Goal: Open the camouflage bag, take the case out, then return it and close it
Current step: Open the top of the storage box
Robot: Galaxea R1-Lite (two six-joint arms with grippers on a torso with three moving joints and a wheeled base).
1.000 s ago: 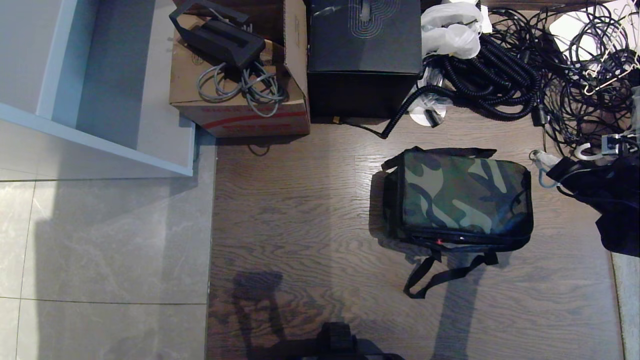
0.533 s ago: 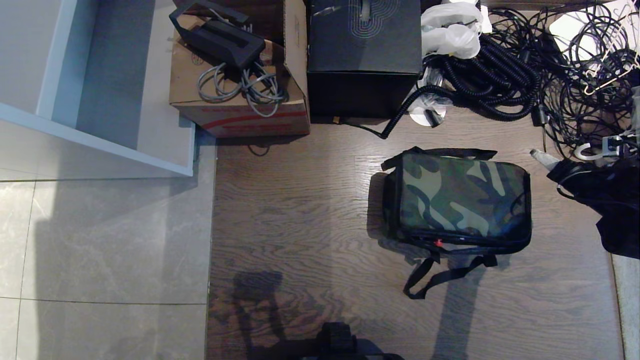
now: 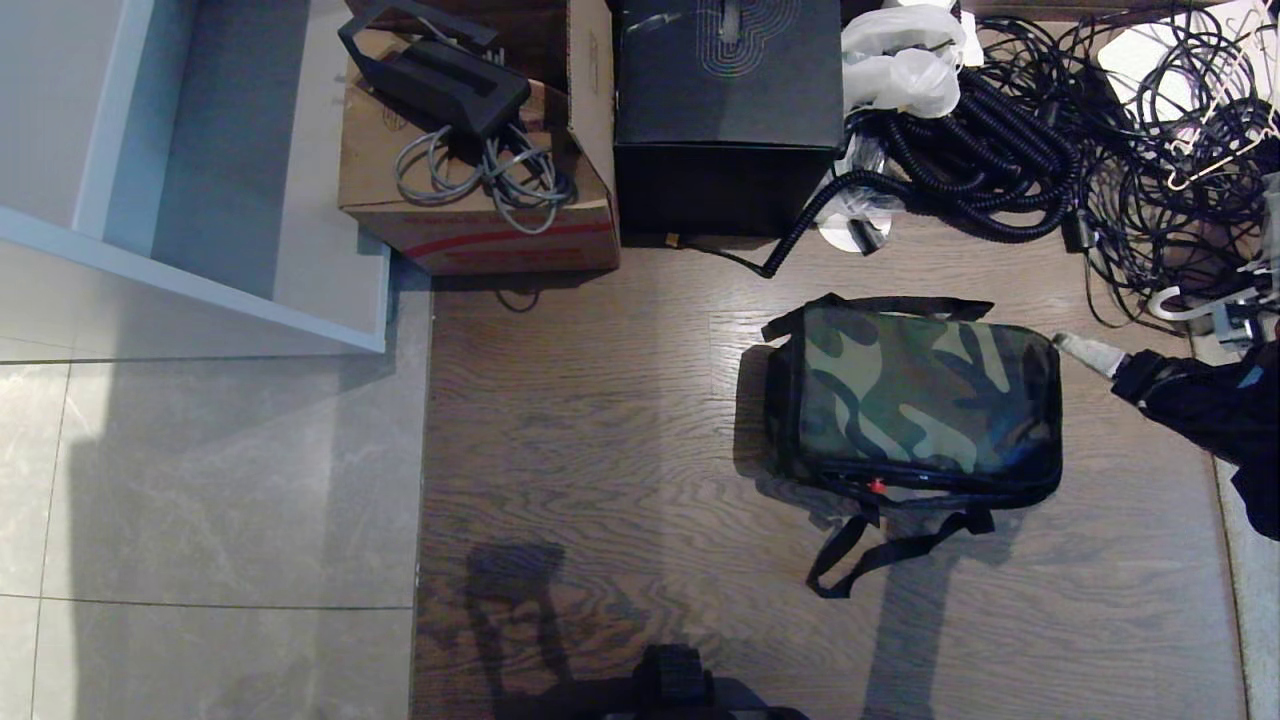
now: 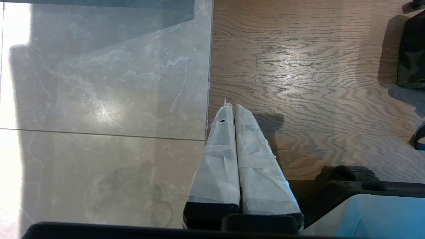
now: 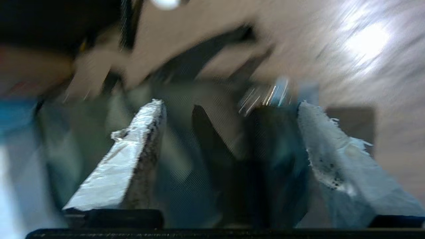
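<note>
Two tape-wrapped fingers (image 5: pixel 142 132) of the right gripper (image 5: pixel 229 106) stand well apart with nothing between them. In the head view that gripper (image 3: pixel 1085 350) sits at the right edge of the frame, its tip just beside the right end of the camouflage bag (image 3: pixel 920 400), lying zipped shut on the wooden floor (image 3: pixel 600 420) right of centre. The right wrist view is heavily blurred. The left gripper (image 4: pixel 232 108), fingers pressed together, hangs over the floor, well apart from the bag. The bag is the case visible.
</note>
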